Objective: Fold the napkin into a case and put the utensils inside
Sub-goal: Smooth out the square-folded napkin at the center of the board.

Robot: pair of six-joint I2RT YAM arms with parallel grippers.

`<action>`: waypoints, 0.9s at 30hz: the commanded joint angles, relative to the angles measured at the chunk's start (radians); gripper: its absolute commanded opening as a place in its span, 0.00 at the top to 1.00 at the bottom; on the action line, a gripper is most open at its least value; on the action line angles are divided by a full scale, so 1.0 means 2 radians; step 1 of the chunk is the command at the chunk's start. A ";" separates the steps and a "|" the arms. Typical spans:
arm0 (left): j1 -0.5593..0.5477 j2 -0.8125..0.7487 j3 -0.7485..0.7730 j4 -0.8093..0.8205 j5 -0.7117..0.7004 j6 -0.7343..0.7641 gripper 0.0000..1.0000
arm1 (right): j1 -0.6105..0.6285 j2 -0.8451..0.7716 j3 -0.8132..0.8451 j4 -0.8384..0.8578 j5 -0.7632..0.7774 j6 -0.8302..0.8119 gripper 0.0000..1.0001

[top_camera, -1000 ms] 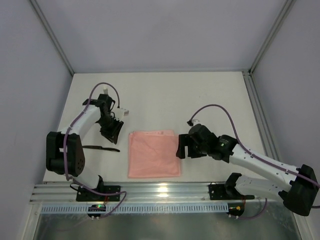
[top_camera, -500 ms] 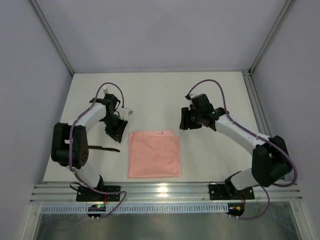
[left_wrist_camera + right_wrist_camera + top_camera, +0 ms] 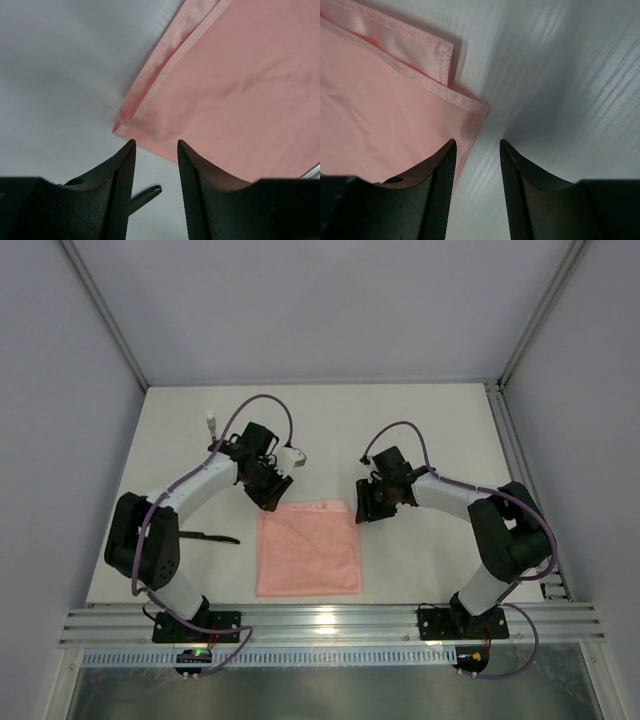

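The salmon-pink napkin (image 3: 308, 548) lies folded flat in the middle of the table, layered hems along its far edge. My left gripper (image 3: 272, 496) hovers open just over its far-left corner. In the left wrist view that corner (image 3: 121, 126) lies just ahead of the gripper (image 3: 156, 145), nothing between the fingers. My right gripper (image 3: 362, 510) stands open at the far-right corner. In the right wrist view the napkin (image 3: 385, 120) has its side hem by the left finger of the gripper (image 3: 477, 144). One black utensil (image 3: 205, 536) lies left of the napkin; its tip (image 3: 149, 194) shows between the left fingers.
An aluminium rail (image 3: 330, 625) runs along the near edge by the arm bases. Grey enclosure walls close in the left, far and right sides, with a metal frame strip (image 3: 520, 470) along the table's right edge.
Both arms have swung in to the napkin's far corners: the left gripper from beside the utensil, the right from the napkin's right side. The right jaws have narrowed and the left have widened a little.
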State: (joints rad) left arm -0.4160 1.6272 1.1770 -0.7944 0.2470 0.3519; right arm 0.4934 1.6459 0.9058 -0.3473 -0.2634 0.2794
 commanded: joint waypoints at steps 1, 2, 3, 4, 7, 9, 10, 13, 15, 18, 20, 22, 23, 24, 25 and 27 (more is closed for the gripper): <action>-0.014 -0.002 0.005 0.057 -0.008 0.025 0.58 | -0.002 0.004 -0.010 0.034 -0.016 0.007 0.56; -0.015 0.001 0.003 0.073 -0.010 0.027 0.57 | -0.002 0.005 -0.012 0.040 -0.019 0.010 0.57; -0.016 0.004 0.002 0.080 -0.015 0.028 0.57 | -0.001 0.007 -0.015 0.042 -0.022 0.011 0.58; -0.016 0.012 0.001 0.086 -0.015 0.030 0.57 | -0.001 0.011 -0.015 0.046 -0.025 0.012 0.58; -0.017 0.022 -0.003 0.087 -0.007 0.035 0.57 | -0.002 0.018 -0.015 0.052 -0.020 0.015 0.59; -0.018 0.025 -0.011 0.096 -0.007 0.040 0.57 | -0.001 0.024 -0.015 0.057 -0.020 0.018 0.63; -0.019 0.025 -0.014 0.098 -0.005 0.046 0.57 | -0.001 0.025 -0.016 0.059 -0.024 0.019 0.65; -0.021 0.029 -0.017 0.089 0.001 0.054 0.62 | -0.002 0.029 -0.023 0.075 -0.035 0.027 0.77; -0.022 0.026 -0.016 0.080 0.008 0.059 0.66 | -0.001 0.031 -0.024 0.082 -0.039 0.029 0.83; -0.022 0.023 -0.024 0.084 -0.015 0.066 0.66 | -0.002 0.032 -0.023 0.085 -0.042 0.028 0.96; -0.022 0.027 -0.026 0.096 -0.036 0.066 0.66 | -0.001 0.030 -0.020 0.085 -0.042 0.027 0.96; -0.022 0.036 -0.025 0.094 -0.034 0.069 0.69 | -0.001 0.025 -0.018 0.082 -0.045 0.022 0.96; -0.022 0.037 -0.025 0.091 -0.032 0.069 0.74 | -0.001 0.023 -0.014 0.079 -0.046 0.021 0.96; -0.022 0.038 -0.029 0.090 -0.032 0.068 0.77 | -0.002 0.017 -0.013 0.077 -0.046 0.019 0.96; -0.022 0.035 -0.032 0.090 -0.031 0.067 0.80 | -0.001 0.012 -0.012 0.076 -0.046 0.015 0.96; -0.022 0.030 -0.037 0.088 -0.031 0.068 0.90 | -0.001 0.002 -0.011 0.075 -0.046 0.013 0.96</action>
State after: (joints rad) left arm -0.4564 1.6936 1.1191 -0.6365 0.1898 0.4736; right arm 0.4896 1.6947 0.8719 -0.1993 -0.3515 0.3309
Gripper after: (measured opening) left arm 0.132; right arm 0.038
